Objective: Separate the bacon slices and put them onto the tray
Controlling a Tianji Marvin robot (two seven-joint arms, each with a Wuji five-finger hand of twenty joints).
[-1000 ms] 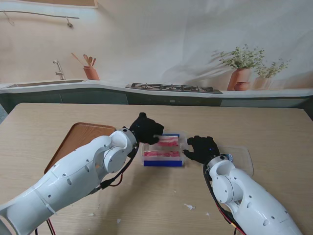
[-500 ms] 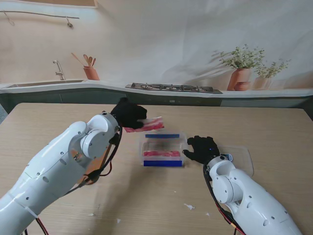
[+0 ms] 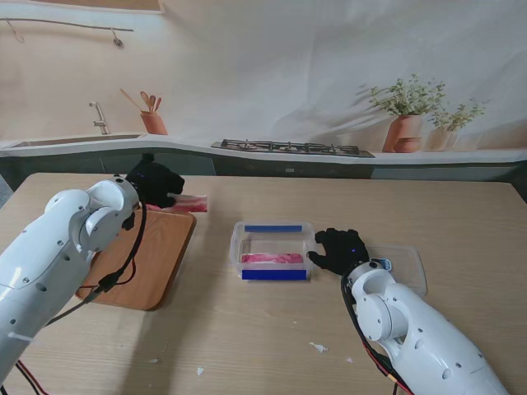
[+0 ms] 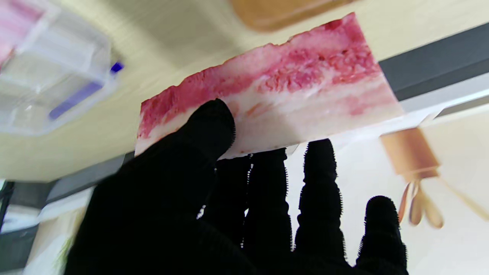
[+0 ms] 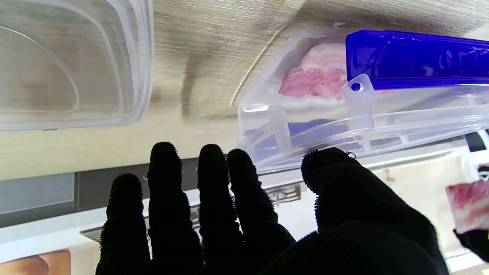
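Observation:
My left hand [image 3: 155, 185] is shut on a bacon slice [image 3: 189, 204], holding it in the air over the far edge of the wooden tray [image 3: 148, 257]. In the left wrist view the slice [image 4: 267, 88] is pinched between the thumb [image 4: 206, 126] and the fingers. A clear box with blue clips [image 3: 274, 251] stands in the middle of the table and holds more bacon [image 3: 272, 258]. My right hand [image 3: 338, 249] rests open beside the box's right wall; in the right wrist view its fingertips [image 5: 214, 168] lie close to the box [image 5: 344, 126].
The clear lid [image 3: 403, 267] lies on the table to the right of my right hand, also seen as lid [image 5: 72, 65]. Small white scraps [image 3: 318, 347] sit nearer to me. A counter with a stove [image 3: 288, 148] and plant pots runs along the far side.
My left hand lifted a bacon slice out of the box and carried it left and farther from me, to above the tray's far edge. The right hand stayed by the box.

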